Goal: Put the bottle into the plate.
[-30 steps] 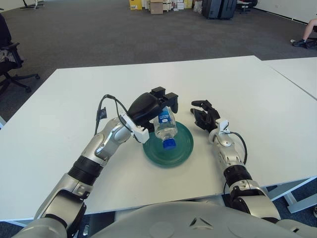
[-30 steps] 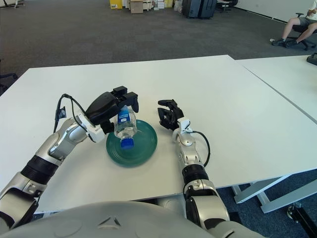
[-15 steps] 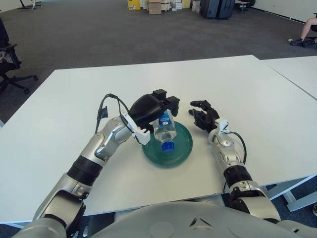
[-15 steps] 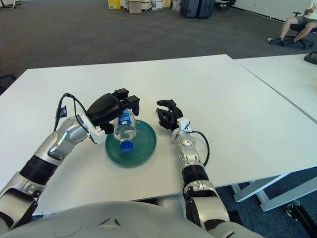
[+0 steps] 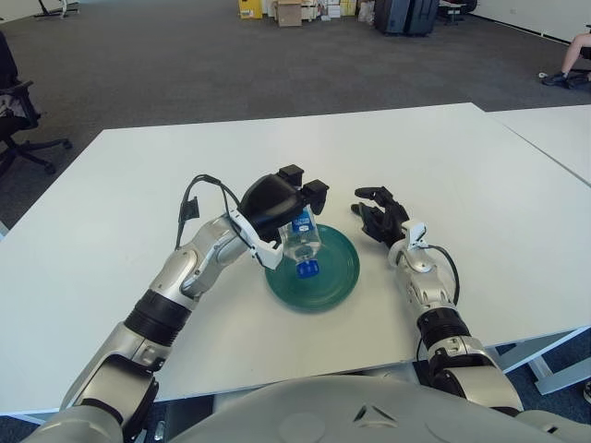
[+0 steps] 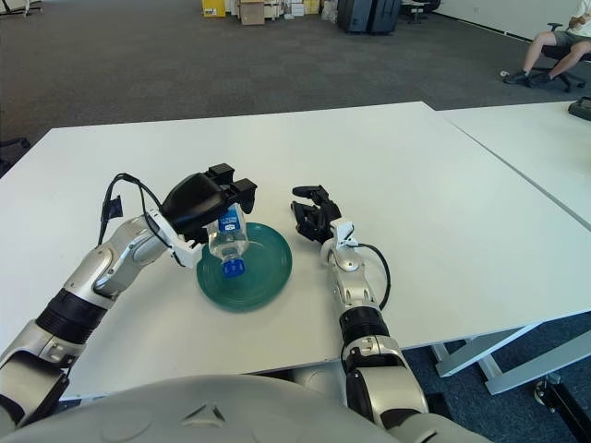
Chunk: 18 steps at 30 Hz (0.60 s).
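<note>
Left hand (image 5: 277, 205) covers the upper part of the bottle (image 5: 302, 245); only its lower body, label edge and blue cap show. Can't tell if the cap touches the plate (image 5: 334, 280). Plate's left rim is hidden behind hand and wrist. Right hand (image 5: 380, 218): top finger apart from those below. Tabletop (image 5: 120, 231) is cut off at left and right edges.

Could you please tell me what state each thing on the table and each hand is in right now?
bottle: capped, tilted with the blue cap down over the plate, held by the left hand.
plate: upright on the table, nothing lying loose in it.
left hand: fingers closed around the bottle, above the plate's left part.
right hand: holds nothing, beside the plate's right edge.
</note>
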### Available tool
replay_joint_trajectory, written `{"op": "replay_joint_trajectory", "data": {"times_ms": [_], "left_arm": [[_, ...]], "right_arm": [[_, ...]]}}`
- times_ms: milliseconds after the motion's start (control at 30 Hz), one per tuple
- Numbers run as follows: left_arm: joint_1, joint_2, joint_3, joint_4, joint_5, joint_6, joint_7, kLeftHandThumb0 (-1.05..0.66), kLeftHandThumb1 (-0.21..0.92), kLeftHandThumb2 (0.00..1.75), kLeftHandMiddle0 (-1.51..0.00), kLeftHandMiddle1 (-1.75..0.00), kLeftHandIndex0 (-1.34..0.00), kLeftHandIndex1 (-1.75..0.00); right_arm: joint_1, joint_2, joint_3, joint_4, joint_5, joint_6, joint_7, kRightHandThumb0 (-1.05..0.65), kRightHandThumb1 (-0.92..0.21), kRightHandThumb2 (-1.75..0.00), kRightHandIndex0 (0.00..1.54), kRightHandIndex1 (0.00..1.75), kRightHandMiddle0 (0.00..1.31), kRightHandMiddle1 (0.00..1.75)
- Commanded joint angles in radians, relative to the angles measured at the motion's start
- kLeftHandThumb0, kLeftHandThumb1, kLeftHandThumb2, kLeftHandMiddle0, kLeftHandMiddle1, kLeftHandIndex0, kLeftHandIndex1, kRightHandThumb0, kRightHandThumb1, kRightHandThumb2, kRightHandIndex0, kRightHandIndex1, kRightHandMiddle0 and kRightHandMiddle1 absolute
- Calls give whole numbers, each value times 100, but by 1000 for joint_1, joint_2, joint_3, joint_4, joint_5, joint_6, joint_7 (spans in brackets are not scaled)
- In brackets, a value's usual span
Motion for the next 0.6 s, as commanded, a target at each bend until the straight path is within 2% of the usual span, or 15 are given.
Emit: {"op": "replay_joint_trajectory", "data": {"times_ms": [0,100,233,300,433,567], "left_arm": [[-48,1,-6,59,29,23,38,0,12,152,-78,-167,-53,-175],[-85,-12,-28,142,78,44,86,0,12,154,-77,-170,-53,-175],[-99,-19,-47,190,104,51,137,0,12,154,-77,-171,-53,-175],[-107,-30,-67,253,128,47,207,0,11,155,-77,-171,-54,-175],[-134,-38,-101,349,154,29,318,0,11,156,-77,-172,-54,-175],[-153,-35,-118,384,153,15,361,0,10,157,-78,-173,-55,-175]], "right_arm": [[8,5,-6,-4,11,14,3,-47,-73,-74,38,57,16,110],[7,4,-6,-1,9,13,0,-48,-74,-74,37,55,18,112],[9,4,-6,-6,7,15,-2,-48,-74,-73,37,53,19,112],[8,3,-7,-1,7,9,0,-49,-74,-73,37,52,20,112],[-6,-7,-12,47,7,-37,17,-51,-76,-71,37,50,20,114],[-11,-12,-10,66,3,-66,27,-53,-78,-69,36,49,19,115]]}}
